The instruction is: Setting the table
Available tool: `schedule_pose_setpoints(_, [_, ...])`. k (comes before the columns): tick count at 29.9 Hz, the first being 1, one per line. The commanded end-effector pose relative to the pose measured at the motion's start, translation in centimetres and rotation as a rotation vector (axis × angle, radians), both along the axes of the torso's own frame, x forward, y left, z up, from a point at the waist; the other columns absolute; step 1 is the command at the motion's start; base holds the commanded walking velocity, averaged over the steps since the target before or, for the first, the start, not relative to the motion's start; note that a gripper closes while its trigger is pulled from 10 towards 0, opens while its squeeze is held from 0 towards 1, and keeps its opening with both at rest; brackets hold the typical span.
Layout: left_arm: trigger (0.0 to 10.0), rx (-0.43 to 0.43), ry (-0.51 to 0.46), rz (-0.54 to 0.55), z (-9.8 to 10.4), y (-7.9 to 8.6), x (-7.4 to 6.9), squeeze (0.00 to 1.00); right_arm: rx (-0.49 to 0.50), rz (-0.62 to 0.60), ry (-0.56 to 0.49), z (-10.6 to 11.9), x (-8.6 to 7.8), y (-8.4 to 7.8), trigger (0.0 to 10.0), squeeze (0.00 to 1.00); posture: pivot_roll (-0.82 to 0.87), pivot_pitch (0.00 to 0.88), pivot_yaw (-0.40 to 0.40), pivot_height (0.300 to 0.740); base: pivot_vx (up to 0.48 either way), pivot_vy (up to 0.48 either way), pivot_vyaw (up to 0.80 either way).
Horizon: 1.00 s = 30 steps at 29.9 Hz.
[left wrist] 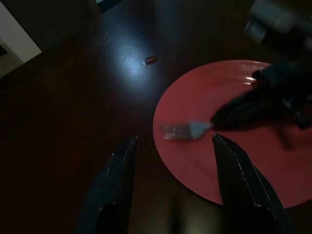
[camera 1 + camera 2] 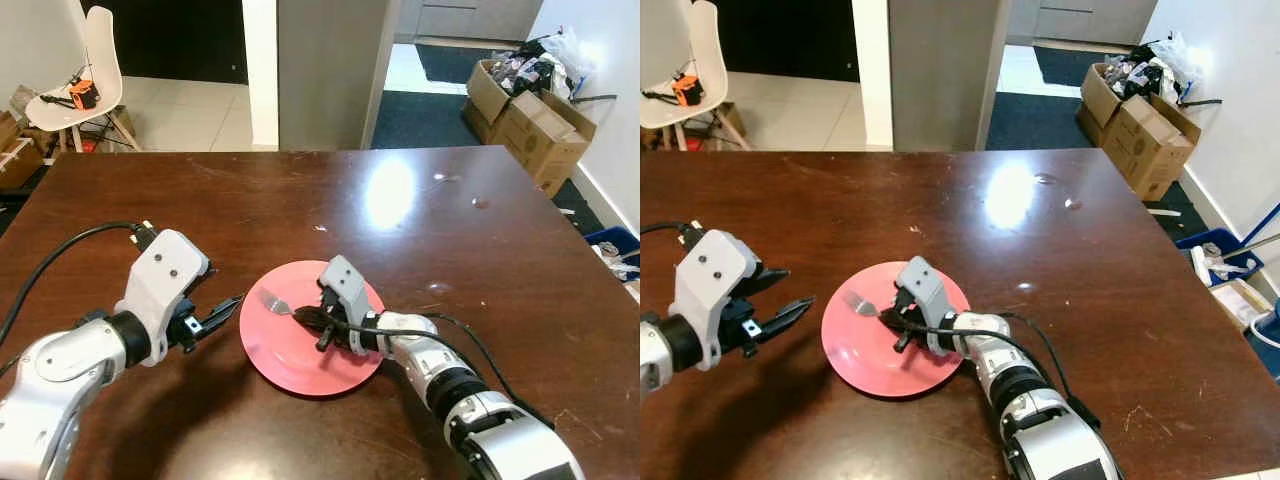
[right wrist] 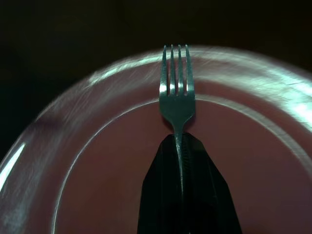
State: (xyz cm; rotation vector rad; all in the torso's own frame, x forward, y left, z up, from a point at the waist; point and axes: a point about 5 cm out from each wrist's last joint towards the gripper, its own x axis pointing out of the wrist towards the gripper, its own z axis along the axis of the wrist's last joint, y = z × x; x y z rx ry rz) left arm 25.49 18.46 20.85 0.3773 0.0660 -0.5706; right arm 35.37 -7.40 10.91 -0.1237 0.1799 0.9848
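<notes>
- Right gripper is seen at lower centre of the left eye view, over the red plate; its two black fingers are clamped together on the handle of a fork.
- In the right wrist view the fork is gripped high on the handle, tines pointing straight out past the fingertips along the gripper's own line.
- Fork's long axis is judged to run from the gripper toward the left of frame, tines over the plate's left rim zone; whether the tines touch the plate cannot be told.
- Left gripper is held at lower left of the left eye view, just beside the plate's left edge, fingers spread wide and holding nothing.
- In the left wrist view the fork head lies ahead of and between the open fingers.
- Plate sits on the dark wooden table, lower centre of frame.
- Right forearm is stretched low from lower right, wrist bent down; left forearm is angled in from lower left, pointing right.
- Judged: the fork must clear the plate edge to be laid beside it; the left gripper is nearer that side.
</notes>
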Motion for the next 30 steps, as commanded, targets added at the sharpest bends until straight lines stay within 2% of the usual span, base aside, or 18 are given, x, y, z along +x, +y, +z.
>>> schedule_pose_setpoints(1, [10.0, -0.022, 0.020, 0.018, -0.5, 0.1, 0.1, 0.00, 0.083, -0.042, -0.060, 1.5, 0.4, -0.1, 0.0, 0.00, 0.14, 0.067, 0.033, 0.740, 0.000, 0.000, 0.00])
schedule_pose_setpoints(2, [10.0, -0.037, 0.038, 0.008, -0.6, 0.3, 0.0, 0.00, 0.160, -0.102, -0.137, 3.2, 0.8, -0.3, 2.9, 0.00, 0.13, 0.066, 0.037, 0.740, 0.000, 0.000, 0.00])
schedule_pose_setpoints(4, [10.0, -0.036, 0.046, -0.004, -0.6, 0.4, -0.1, 0.00, 0.197, -0.130, -0.162, 3.9, 0.8, -0.4, 2.9, 0.00, 0.13, 0.066, 0.039, 0.740, 0.000, 0.000, 0.00])
schedule_pose_setpoints(5, [10.0, -0.019, 0.069, -0.029, -0.9, 0.6, -0.4, 0.00, 0.274, -0.180, -0.209, 5.1, 0.5, -0.5, 10.0, 0.00, 0.12, 0.063, 0.045, 0.740, 0.000, 0.000, 0.00])
schedule_pose_setpoints(7, [10.0, -0.002, 0.085, -0.040, -1.2, 0.8, -0.5, 0.00, 0.349, -0.229, -0.243, 6.1, 0.0, -0.7, 10.0, 0.00, 0.11, 0.060, 0.050, 0.740, 0.000, 0.000, 0.00])
schedule_pose_setpoints(10, [10.0, 0.011, 0.115, -0.060, -1.9, 0.4, -0.6, 0.00, 0.408, -0.285, -0.277, 6.7, -0.9, -0.7, 10.0, 0.00, 0.11, 0.058, 0.052, 0.740, 0.000, 0.000, 0.00])
schedule_pose_setpoints(15, [10.0, 0.000, 0.174, -0.092, -3.5, -0.6, -0.7, 0.00, 0.418, -0.330, -0.295, 6.4, -1.9, -0.5, 10.0, 0.00, 0.09, 0.054, 0.054, 0.740, 0.000, 0.000, 0.00])
schedule_pose_setpoints(17, [10.0, 0.032, 0.227, -0.126, -5.7, -1.7, -0.8, 0.00, 0.433, -0.414, -0.302, 6.2, -3.0, -0.7, 10.0, 0.00, 0.07, 0.045, 0.052, 0.740, 0.000, 0.000, 0.00])
schedule_pose_setpoints(20, [10.0, 0.027, 0.227, -0.137, -6.3, -2.4, -0.8, 0.00, 0.431, -0.472, -0.317, 6.4, -3.6, -1.1, 10.0, 0.00, 0.07, 0.042, 0.050, 0.740, 0.000, 0.000, 0.00])
schedule_pose_setpoints(22, [10.0, -0.031, 0.177, -0.081, -6.0, -2.7, -0.2, 0.00, 0.411, -0.510, -0.347, 6.6, -4.0, -1.4, 10.0, 0.00, 0.06, 0.037, 0.046, 0.740, 0.000, 0.000, 0.00])
schedule_pose_setpoints(23, [10.0, -0.031, 0.177, -0.081, -6.0, -2.7, -0.2, 0.00, 0.411, -0.510, -0.347, 6.6, -4.0, -1.4, 10.0, 0.00, 0.06, 0.037, 0.046, 0.740, 0.000, 0.000, 0.00])
schedule_pose_setpoints(24, [10.0, -0.087, 0.141, -0.003, -5.7, -2.8, 0.5, 0.00, 0.396, -0.533, -0.359, 6.7, -4.2, -1.5, 10.0, 0.00, 0.06, 0.033, 0.044, 0.740, 0.000, 0.000, 0.00])
schedule_pose_setpoints(26, [10.0, -0.114, 0.121, 0.036, -5.6, -2.8, 0.9, 0.00, 0.388, -0.543, -0.362, 6.7, -4.2, -1.5, 10.0, 0.00, 0.06, 0.033, 0.044, 0.740, 0.000, 0.000, 0.00])
schedule_pose_setpoints(27, [10.0, -0.170, 0.083, 0.122, -5.4, -2.6, 1.5, 0.00, 0.374, -0.559, -0.364, 6.6, -4.3, -1.5, 10.0, 0.00, 0.06, 0.029, 0.042, 0.740, 0.000, 0.000, 0.00])
schedule_pose_setpoints(30, [10.0, -0.206, 0.067, 0.217, -5.6, -2.2, 1.9, 0.00, 0.354, -0.572, -0.376, 6.4, -4.3, -1.6, 10.0, 0.00, 0.06, 0.025, 0.039, 0.740, 0.000, 0.000, 0.00])
